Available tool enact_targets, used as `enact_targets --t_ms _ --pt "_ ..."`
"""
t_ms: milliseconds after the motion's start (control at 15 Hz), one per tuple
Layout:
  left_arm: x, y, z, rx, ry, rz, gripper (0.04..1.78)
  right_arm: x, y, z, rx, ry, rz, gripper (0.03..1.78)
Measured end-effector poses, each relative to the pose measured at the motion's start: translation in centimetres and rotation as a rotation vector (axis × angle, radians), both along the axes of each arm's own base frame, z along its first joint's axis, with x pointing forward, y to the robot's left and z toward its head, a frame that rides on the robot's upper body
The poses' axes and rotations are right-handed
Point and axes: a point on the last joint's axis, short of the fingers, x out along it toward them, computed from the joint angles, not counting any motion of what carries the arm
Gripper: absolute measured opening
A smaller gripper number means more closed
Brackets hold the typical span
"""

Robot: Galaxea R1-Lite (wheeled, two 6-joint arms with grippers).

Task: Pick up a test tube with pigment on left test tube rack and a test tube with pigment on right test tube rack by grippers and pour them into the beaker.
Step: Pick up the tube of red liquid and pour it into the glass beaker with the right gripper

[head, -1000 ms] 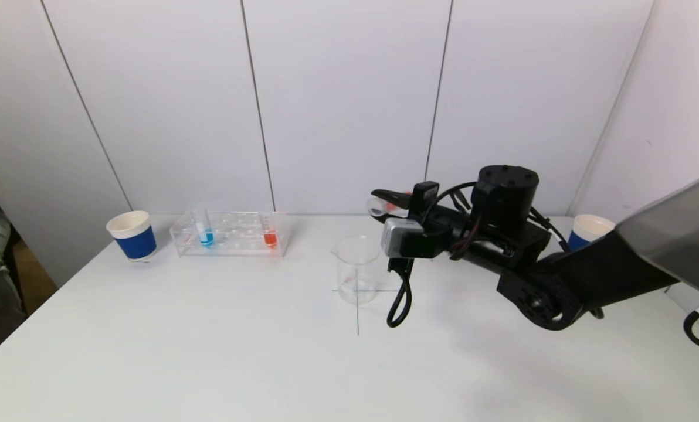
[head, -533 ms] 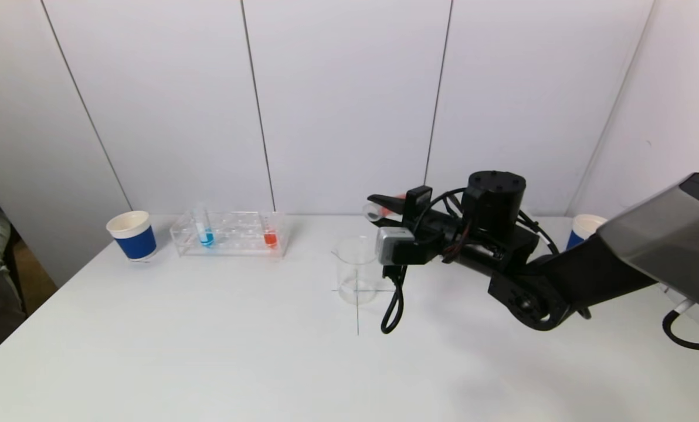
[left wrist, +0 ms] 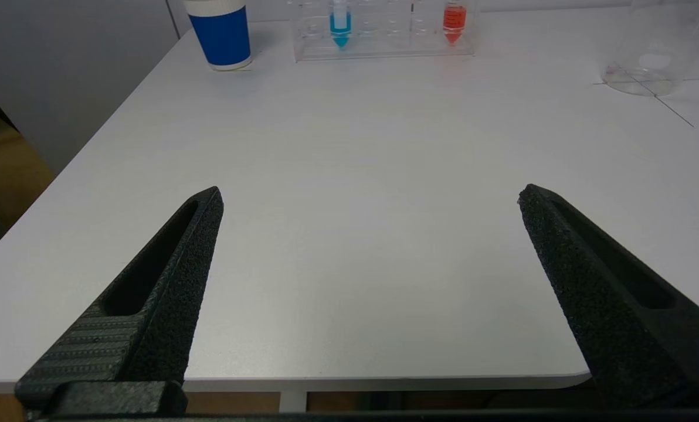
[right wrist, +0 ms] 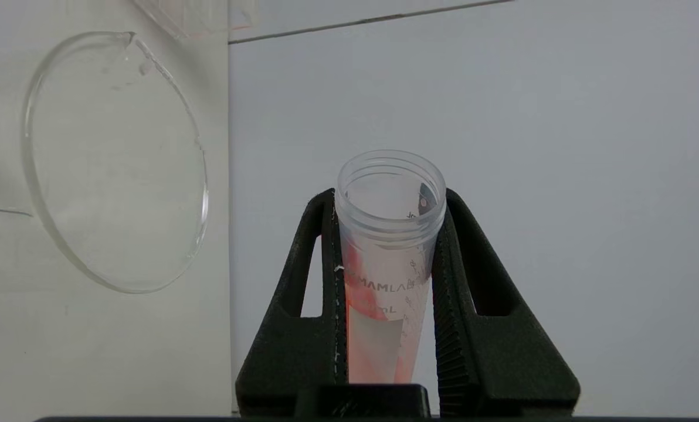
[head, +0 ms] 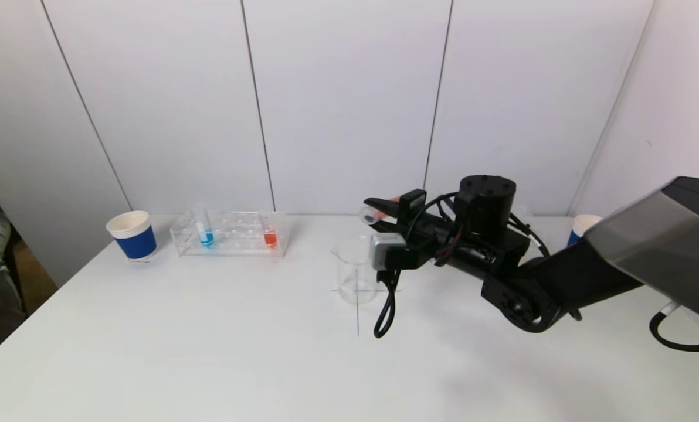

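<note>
Sideways, test tube [right wrist: 387, 258] clamped between right jaws.

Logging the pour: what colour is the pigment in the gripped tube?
Orange-red, clearest in the right wrist view: test tube.

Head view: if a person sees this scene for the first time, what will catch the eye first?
Most striking is the right gripper, shut on a test tube with red pigment, tipped sideways above the glass beaker at the table's middle. Next come the bright blue tube and red tube standing in the clear rack at back left, beside a blue paper cup.
</note>
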Motion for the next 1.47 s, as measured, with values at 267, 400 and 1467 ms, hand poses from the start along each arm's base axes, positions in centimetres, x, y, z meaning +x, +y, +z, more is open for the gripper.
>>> enact_targets --t_ms 267,400,1467 --pt "0.0 0.0 0.0 0.000 0.000 0.000 1.76 0.0 0.6 -0.4 -0.008 -0.001 -0.018 0.47" --pt "0.0 0.0 0.0 0.000 0.000 0.000 1.76 0.0 0.9 -0.6 -0.019 -0.007 -0.014 0.47" --pt "0.0 0.0 0.0 0.000 0.000 0.000 1.76 0.7 0.8 -1.5 -0.078 -0.048 -0.040 0.47"
